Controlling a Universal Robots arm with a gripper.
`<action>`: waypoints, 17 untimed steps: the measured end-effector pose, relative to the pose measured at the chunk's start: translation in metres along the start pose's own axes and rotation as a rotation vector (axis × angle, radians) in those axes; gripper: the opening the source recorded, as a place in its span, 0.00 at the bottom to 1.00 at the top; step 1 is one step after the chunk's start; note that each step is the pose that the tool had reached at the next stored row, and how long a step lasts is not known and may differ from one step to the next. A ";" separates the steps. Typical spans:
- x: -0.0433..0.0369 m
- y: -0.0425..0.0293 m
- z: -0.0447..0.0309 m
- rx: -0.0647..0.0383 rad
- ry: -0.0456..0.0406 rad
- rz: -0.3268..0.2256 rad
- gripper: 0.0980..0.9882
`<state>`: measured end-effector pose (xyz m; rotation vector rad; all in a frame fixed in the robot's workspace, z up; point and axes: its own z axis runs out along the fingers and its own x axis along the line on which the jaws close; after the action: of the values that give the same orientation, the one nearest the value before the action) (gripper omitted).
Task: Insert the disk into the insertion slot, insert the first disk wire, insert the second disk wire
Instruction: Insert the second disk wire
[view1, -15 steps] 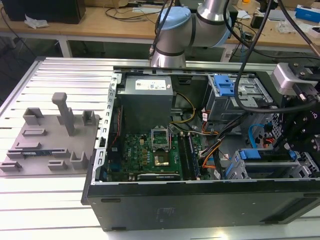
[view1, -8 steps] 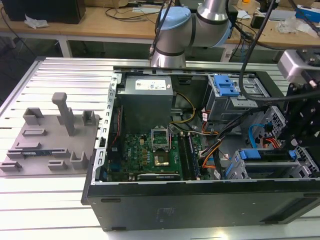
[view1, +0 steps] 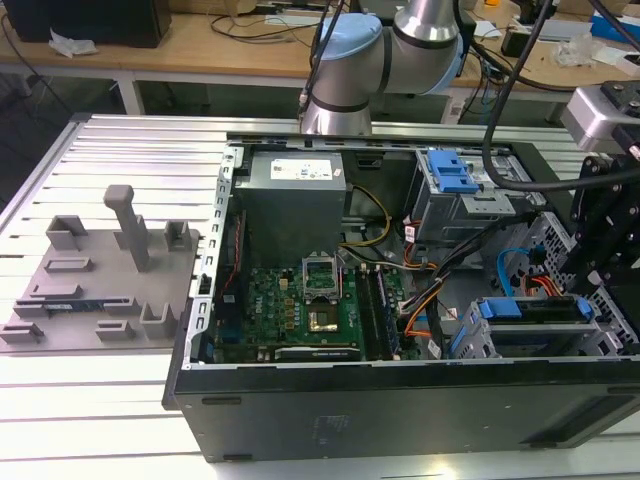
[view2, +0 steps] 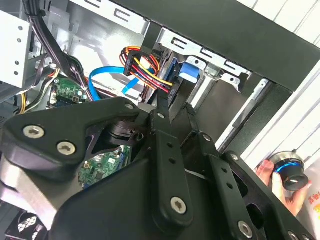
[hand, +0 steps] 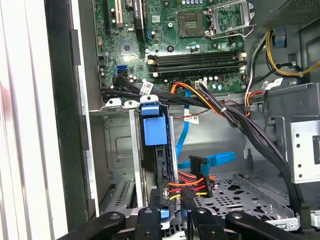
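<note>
The disk lies in its blue caddy inside the insertion slot, a grey cage at the exterior view's right end of the open computer case. In the first wrist view the caddy is seen edge-on within the cage. My gripper hangs over the disk's end. Its black fingers stand part open at the disk's edge, over a red, yellow and orange disk wire. My gripper is over that bundle beside the caddy. A blue disk wire lies loose nearby.
The motherboard and power supply take up the case's middle. A taller bay with a blue latch stands behind the cage. A grey fixture plate lies outside the case. A hand holds a blue-ringed knob.
</note>
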<state>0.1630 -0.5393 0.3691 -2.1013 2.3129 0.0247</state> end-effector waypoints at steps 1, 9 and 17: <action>-0.0002 0.0000 -0.0006 0.000 0.0000 0.000 0.23; -0.0003 0.0001 -0.0010 0.000 0.0000 0.000 0.23; -0.0147 0.0014 -0.0011 0.003 0.0293 0.000 0.23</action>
<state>0.1630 -0.5246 0.3706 -2.1147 2.3276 -0.0095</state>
